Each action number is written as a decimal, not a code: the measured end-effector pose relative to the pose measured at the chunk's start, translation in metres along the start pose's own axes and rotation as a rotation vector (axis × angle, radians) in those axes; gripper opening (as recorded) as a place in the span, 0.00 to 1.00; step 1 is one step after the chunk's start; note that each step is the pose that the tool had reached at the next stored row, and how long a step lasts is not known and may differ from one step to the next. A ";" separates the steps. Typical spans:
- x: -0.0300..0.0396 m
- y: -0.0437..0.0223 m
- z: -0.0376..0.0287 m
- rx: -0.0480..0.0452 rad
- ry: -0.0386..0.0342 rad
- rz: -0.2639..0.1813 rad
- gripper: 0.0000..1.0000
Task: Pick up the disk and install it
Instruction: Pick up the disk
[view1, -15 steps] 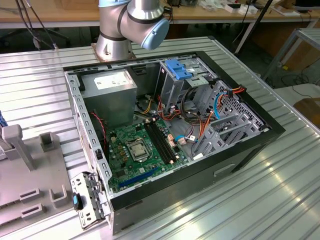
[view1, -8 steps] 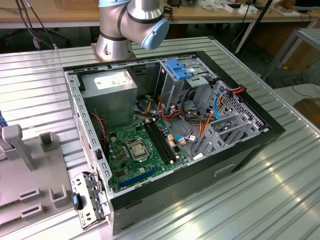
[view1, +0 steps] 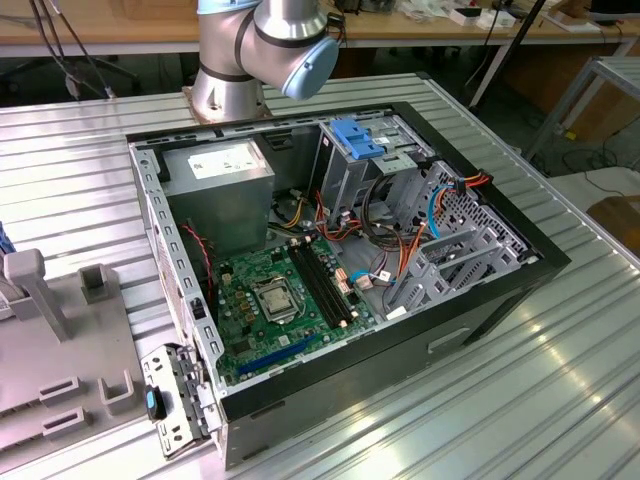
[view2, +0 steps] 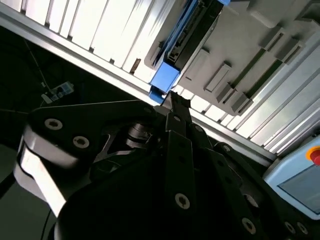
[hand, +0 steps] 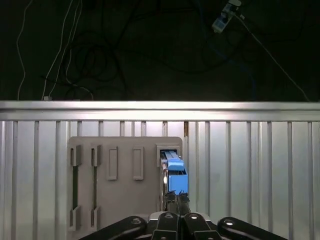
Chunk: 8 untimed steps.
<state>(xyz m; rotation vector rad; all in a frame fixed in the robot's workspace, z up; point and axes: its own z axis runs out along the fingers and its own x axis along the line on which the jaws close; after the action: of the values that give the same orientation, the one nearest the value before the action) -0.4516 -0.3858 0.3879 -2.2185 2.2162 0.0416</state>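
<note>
Gripper (hand: 176, 196) hard up against the blue carrier end of the disk (hand: 174, 174) in the first wrist view. Clamped on it or merely parked there? Not clamped: jaws shut on nothing. Disk on edge in the end slot of the grey holder plate (hand: 125, 200), slot walls close on either side, right by the plate's edge. More slots (hand: 75, 185) alongside on the same plate. Under it all, ribbed aluminium table (hand: 250, 165); past its rail, dark floor with loose cables (hand: 85, 65).

Over in the exterior view, right beside the holder and toward the exterior view's right: open computer case (view1: 480, 310) lying on its side, motherboard (view1: 270, 300) face up. At the far end, drive cage topped by a ridged light-blue latch plate (view1: 355, 135). Orange and red wires (view1: 400, 245) tangled just beside the cage and trailing to the board. Grey power supply (view1: 220, 175) in the far corner, arm base (view1: 230, 70) just behind the case. Pendant with a red button (view2: 300, 170) beside the table in the second wrist view.
</note>
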 end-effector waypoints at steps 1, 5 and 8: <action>0.0000 0.0001 0.0012 0.0010 -0.0001 0.000 0.11; 0.0002 0.0006 0.0072 0.0013 0.0001 -0.002 0.24; 0.0005 0.0005 0.0119 0.0047 0.0000 -0.004 0.42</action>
<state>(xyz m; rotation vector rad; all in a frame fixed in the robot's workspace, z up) -0.4523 -0.3860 0.3759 -2.2207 2.2094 0.0363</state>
